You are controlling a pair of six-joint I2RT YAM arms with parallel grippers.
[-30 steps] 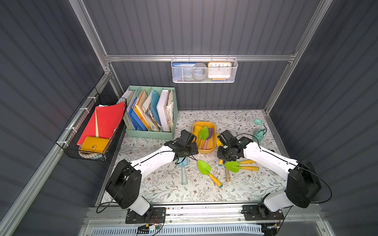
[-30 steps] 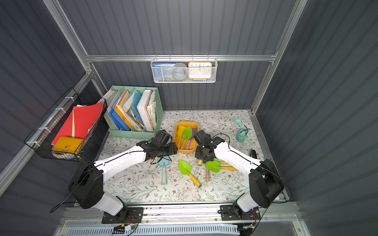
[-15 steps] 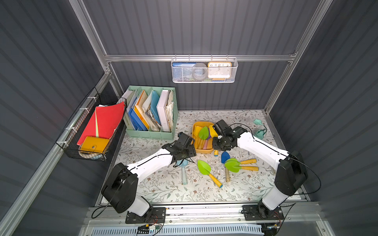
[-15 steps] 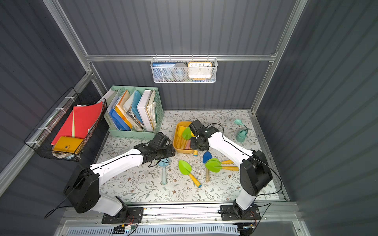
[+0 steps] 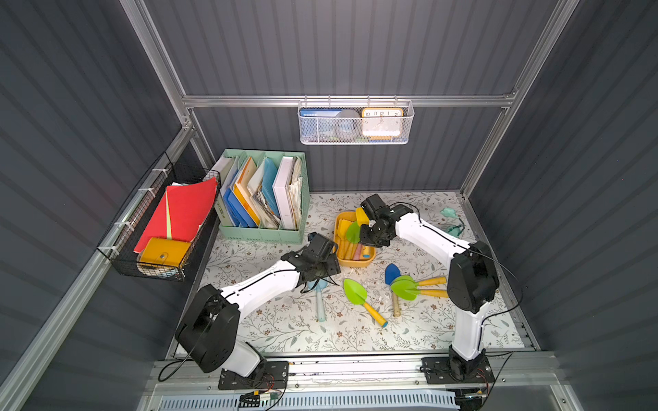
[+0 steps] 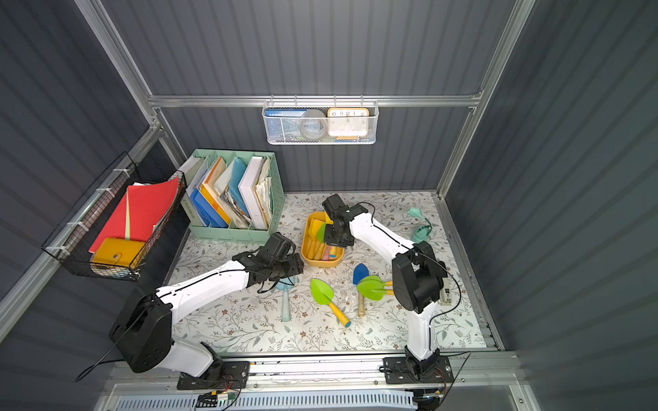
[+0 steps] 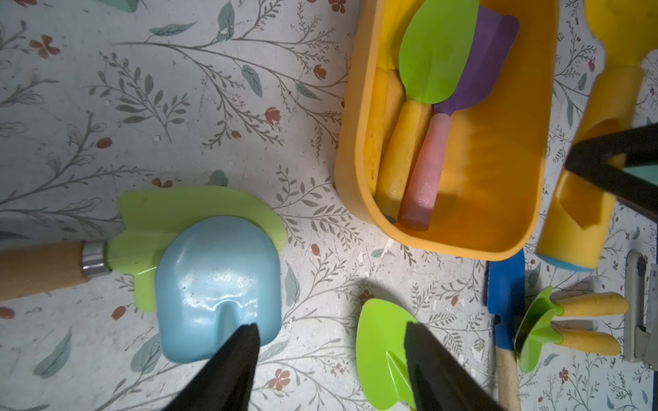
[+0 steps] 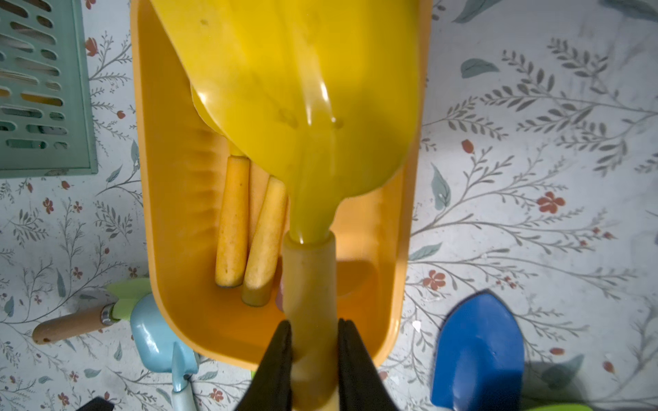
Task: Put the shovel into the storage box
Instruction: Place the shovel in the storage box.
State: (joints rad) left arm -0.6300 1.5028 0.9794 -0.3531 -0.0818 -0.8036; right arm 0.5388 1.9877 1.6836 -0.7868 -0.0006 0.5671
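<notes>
2 top views look down; 2 close wrist views share the storage box [image 7: 498, 185].

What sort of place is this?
Likely a small shed-style test booth: ribbed grey walls, a mint-green file organizer and hanging mesh basket, and toy shovels scattered on a floral mat.

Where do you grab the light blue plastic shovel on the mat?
Grip the light blue plastic shovel by its slim handle, from above, jaws across it: it lies flat and clear, while the wide blade overlaps a green plastic shovel.
</notes>
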